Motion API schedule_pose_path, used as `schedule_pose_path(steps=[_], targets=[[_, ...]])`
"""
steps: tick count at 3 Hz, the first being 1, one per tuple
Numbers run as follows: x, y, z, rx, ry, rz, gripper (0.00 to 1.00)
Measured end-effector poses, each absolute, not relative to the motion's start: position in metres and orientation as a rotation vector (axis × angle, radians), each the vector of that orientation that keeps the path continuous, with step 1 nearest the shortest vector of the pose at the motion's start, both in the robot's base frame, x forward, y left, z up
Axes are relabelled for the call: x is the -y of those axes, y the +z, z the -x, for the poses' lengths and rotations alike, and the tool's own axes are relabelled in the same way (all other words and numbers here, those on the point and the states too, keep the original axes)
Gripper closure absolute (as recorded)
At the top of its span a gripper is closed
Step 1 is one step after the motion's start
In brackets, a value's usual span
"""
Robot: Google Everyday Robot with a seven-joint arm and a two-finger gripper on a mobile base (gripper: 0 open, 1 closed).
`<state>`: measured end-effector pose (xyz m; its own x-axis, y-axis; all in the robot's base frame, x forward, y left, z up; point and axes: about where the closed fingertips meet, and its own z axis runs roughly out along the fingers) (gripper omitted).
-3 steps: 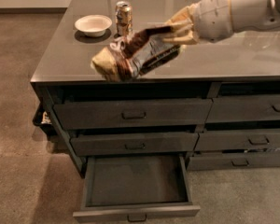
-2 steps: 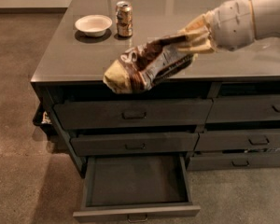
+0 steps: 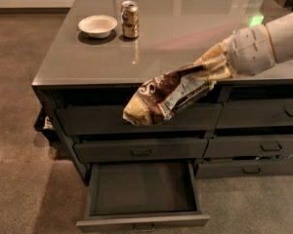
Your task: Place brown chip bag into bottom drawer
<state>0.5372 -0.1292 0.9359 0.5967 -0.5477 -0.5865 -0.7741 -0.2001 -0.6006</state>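
Observation:
The brown chip bag (image 3: 166, 97) hangs in the air in front of the cabinet's top left drawer, tilted with its yellowish end down to the left. My gripper (image 3: 212, 68) is shut on the bag's right end, at the counter's front edge, with the white arm reaching in from the right. The bottom drawer (image 3: 141, 221) of the left column is pulled open below the bag, and its dark inside holds nothing I can see.
A white bowl (image 3: 97, 25) and a soda can (image 3: 130, 19) stand at the back left of the grey countertop (image 3: 176, 33). The two drawers above the open one are shut. The right column's drawers (image 3: 261, 145) are shut. Brown floor lies around the cabinet.
My gripper has carried the chip bag forward and down, from above the countertop to in front of the top drawer, over the open bottom drawer.

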Motion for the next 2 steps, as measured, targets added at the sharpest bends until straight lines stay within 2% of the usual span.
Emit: schedule_pose_path(steps=[2], targets=[[0.149,0.809,-0.558,-1.173,0.399,1.949,1.0]])
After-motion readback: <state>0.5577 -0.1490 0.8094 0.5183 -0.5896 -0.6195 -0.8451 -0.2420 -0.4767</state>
